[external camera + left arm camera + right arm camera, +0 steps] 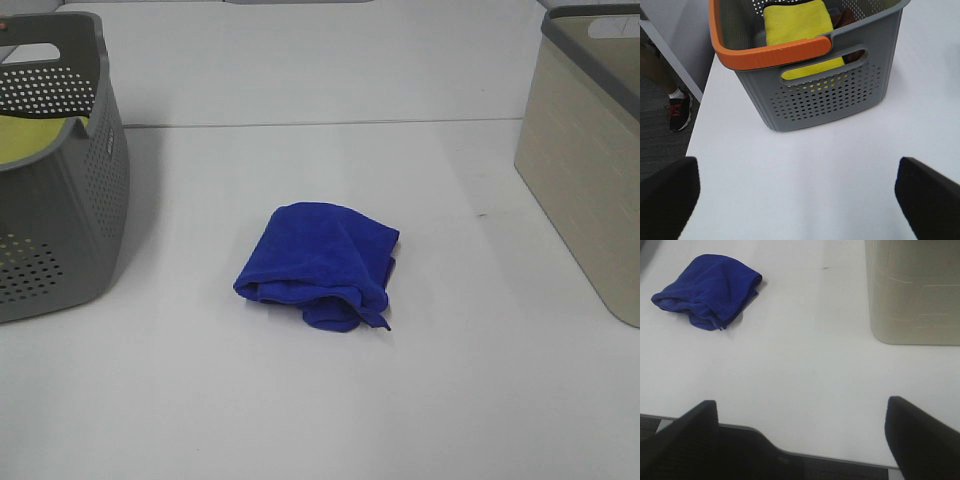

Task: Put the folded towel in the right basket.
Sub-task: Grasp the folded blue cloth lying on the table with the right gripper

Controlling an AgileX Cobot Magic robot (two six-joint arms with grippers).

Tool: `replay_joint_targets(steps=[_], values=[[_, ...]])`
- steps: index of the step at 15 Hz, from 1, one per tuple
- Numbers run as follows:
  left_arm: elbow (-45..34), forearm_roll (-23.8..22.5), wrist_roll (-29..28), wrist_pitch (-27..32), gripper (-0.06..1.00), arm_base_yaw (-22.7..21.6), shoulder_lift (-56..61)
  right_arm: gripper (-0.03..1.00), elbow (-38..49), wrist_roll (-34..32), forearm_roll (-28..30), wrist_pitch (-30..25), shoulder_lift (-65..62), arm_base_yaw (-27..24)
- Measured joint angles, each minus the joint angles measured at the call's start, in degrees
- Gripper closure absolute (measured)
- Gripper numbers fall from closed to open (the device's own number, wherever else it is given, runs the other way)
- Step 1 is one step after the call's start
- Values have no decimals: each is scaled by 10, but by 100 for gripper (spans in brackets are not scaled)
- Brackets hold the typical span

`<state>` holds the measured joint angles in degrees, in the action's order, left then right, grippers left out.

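A folded blue towel [320, 264] lies on the white table near its middle; it also shows in the right wrist view [707, 290]. The beige right basket [590, 150] stands at the table's right edge and shows in the right wrist view [912, 290]. My left gripper [800, 200] is open and empty, over bare table in front of the grey basket. My right gripper [800, 432] is open and empty near the table's front edge, apart from the towel and the beige basket. Neither gripper shows in the exterior high view.
A grey perforated basket [60, 170] with an orange rim [770, 55] stands at the left, holding a yellow cloth [797, 22]. The table's left edge [702, 105] drops to the floor, where a person's shoe [679, 112] shows.
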<state>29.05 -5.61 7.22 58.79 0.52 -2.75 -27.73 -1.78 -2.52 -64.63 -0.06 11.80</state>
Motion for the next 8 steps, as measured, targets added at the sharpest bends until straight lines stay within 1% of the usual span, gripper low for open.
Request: replay_joint_targets(steps=[2, 4, 8], values=[[0, 0, 0, 0, -4, 0, 0, 10, -26, 0, -2, 0, 17, 0], [0, 0, 0, 0, -4, 0, 0, 10, -61, 0, -3, 3, 62, 0], [0, 0, 0, 0, -4, 0, 0, 10, -125, 1, -3, 39, 172, 0]])
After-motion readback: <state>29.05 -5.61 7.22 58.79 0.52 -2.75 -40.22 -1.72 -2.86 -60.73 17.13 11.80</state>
